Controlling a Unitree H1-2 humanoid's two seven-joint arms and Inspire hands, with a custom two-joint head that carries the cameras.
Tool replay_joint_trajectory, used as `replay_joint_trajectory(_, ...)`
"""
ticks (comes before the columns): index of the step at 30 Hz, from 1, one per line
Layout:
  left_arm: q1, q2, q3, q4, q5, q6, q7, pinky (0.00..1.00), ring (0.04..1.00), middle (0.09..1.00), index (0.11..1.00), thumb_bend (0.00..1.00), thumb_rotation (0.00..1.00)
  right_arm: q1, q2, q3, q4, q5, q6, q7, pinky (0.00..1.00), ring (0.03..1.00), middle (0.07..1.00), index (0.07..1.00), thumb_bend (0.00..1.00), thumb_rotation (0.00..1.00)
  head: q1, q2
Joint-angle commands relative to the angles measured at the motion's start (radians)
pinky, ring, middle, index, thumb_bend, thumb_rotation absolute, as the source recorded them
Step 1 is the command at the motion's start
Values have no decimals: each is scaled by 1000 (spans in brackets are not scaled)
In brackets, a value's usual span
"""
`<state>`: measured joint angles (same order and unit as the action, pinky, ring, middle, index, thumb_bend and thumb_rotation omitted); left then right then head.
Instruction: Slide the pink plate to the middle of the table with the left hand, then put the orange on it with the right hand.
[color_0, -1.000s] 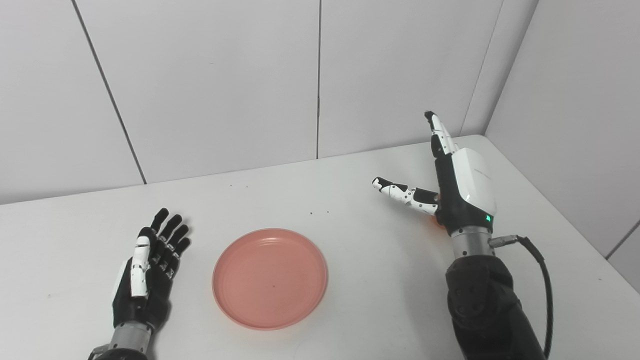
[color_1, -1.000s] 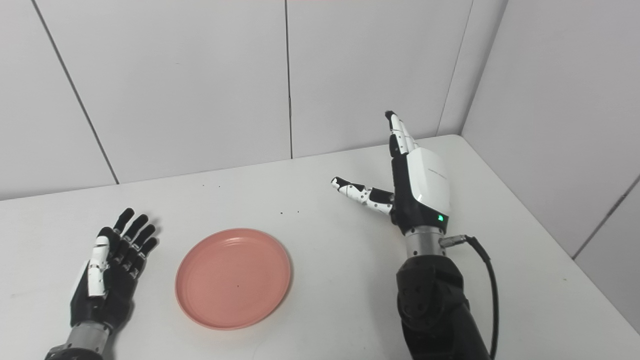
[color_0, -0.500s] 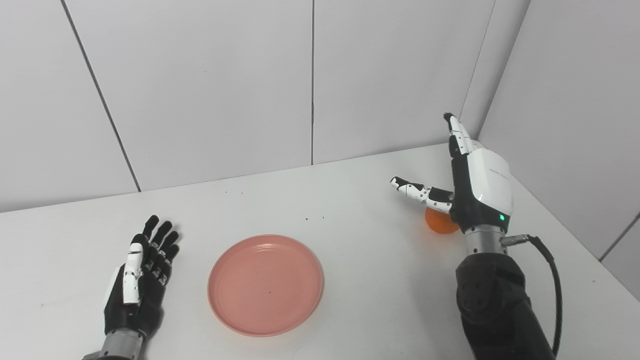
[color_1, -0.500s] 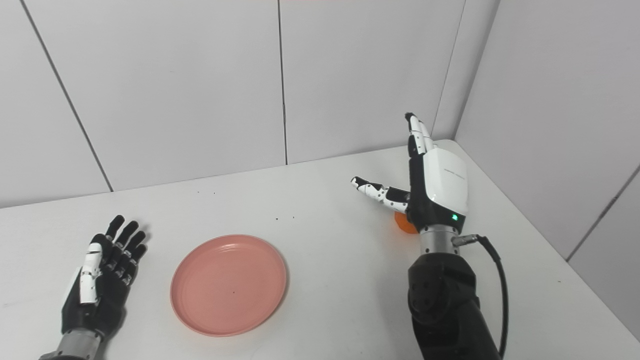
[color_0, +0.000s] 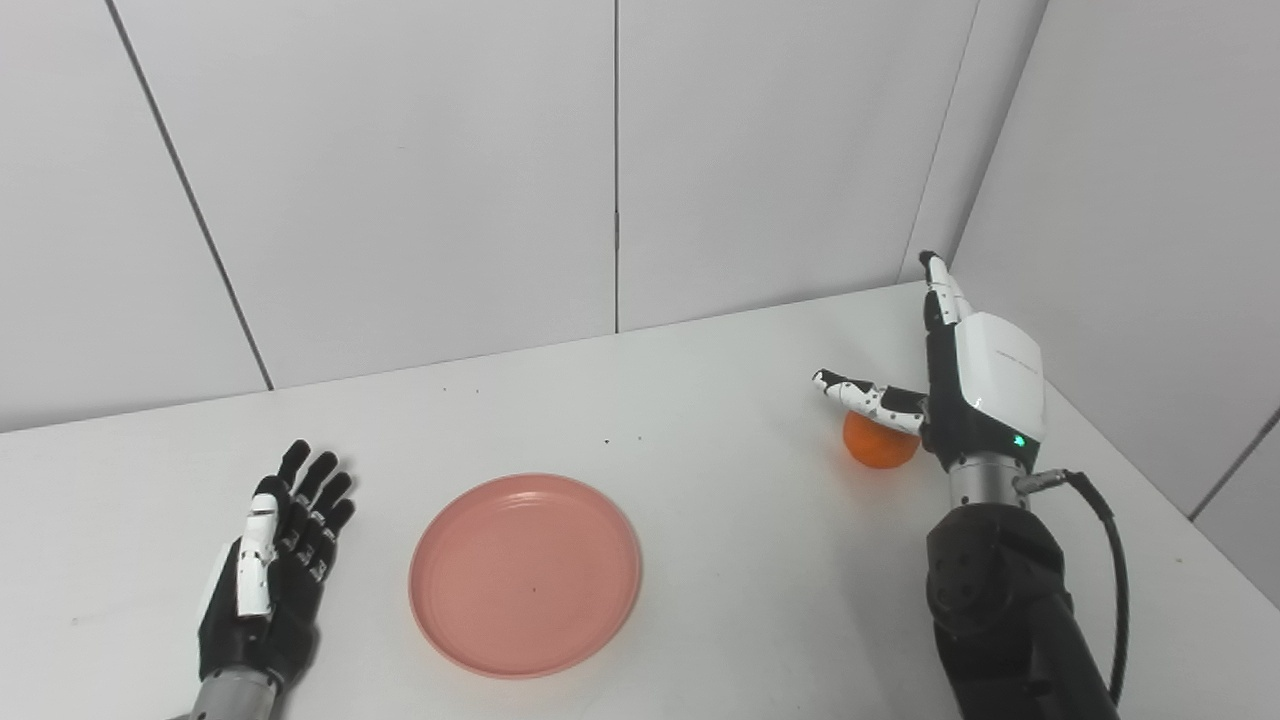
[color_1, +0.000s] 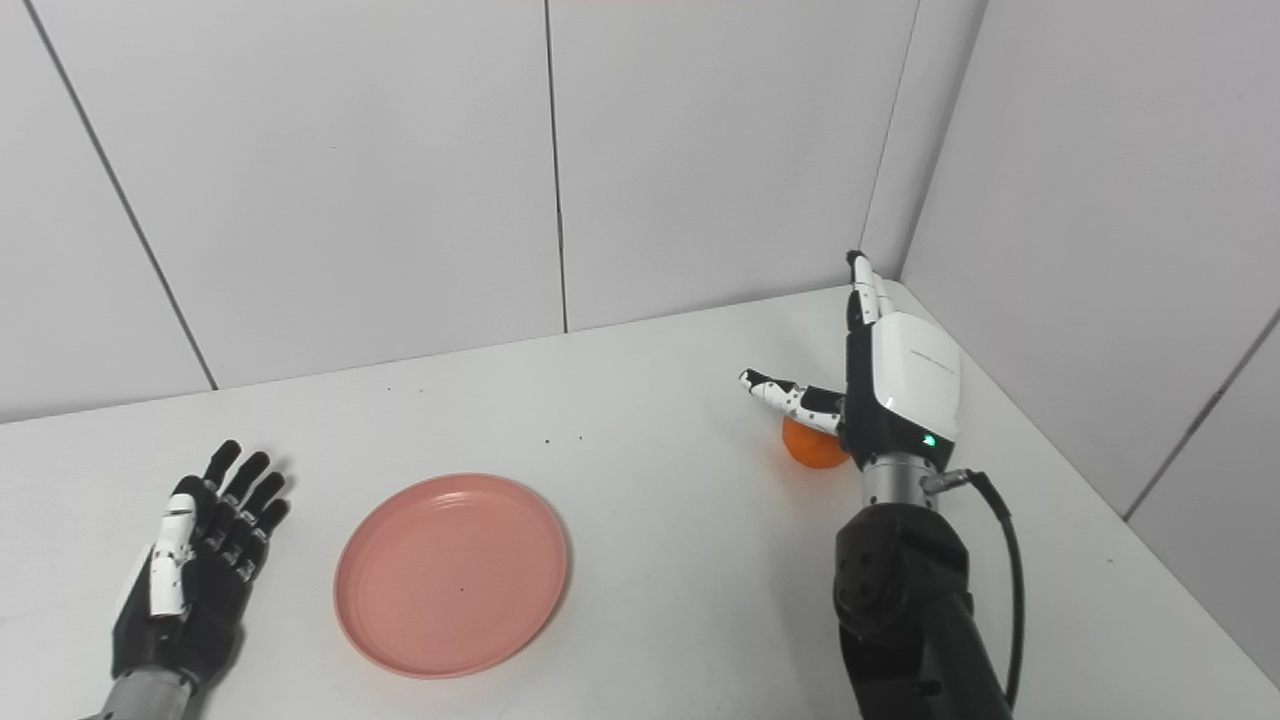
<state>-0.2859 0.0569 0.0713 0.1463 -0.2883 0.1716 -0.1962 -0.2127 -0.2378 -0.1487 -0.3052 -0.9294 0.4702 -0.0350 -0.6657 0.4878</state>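
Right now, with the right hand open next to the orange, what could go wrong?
The orange is round and sits loose on the table, partly under the thumb of the open right hand; a poor closure may send it rolling. Carried over, it may also roll off the shallow pink plate.

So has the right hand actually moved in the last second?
Yes. Against the orange, the right hand has shifted to the right: the fruit was almost hidden behind its wrist, and now shows clear under the thumb.
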Motion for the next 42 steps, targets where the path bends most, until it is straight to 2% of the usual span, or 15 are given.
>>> replay_joint_trajectory(1, 8, 1, -3, -11, 7, 27, 11, 974, 949, 953, 951, 319, 1000, -30, -10, -17, -9, -20, -1, 2, 707, 865, 928, 967, 861, 475, 1, 1)
replay_joint_trajectory(7, 11, 1, -4, -33, 7, 49, 16, 976, 954, 958, 955, 313, 1000, -29, -17, -36, 28, -6, -1, 30, 738, 897, 956, 986, 914, 474, 1, 8)
replay_joint_trajectory(15, 10, 4, -4, -29, 3, 40, 7, 972, 948, 954, 951, 312, 1000, -28, -36, -32, 84, 13, -2, 30, 736, 903, 959, 981, 970, 509, 2, 14)
replay_joint_trajectory(27, 12, 1, -4, -47, 6, 52, 13, 965, 940, 945, 946, 310, 1000, -42, -44, -33, 148, 22, -1, 86, 746, 917, 958, 985, 995, 536, 4, 22)
replay_joint_trajectory(37, 10, -1, -1, -55, 7, 63, 19, 957, 931, 934, 934, 305, 1000, -55, -58, -31, 185, 50, -1, 82, 762, 900, 936, 971, 982, 471, 3, 28)
replay_joint_trajectory(42, 7, 3, -1, -46, 10, 59, 17, 961, 933, 939, 941, 306, 1000, -65, -47, -57, 193, 54, -1, 112, 672, 840, 929, 962, 972, 442, 2, 32)
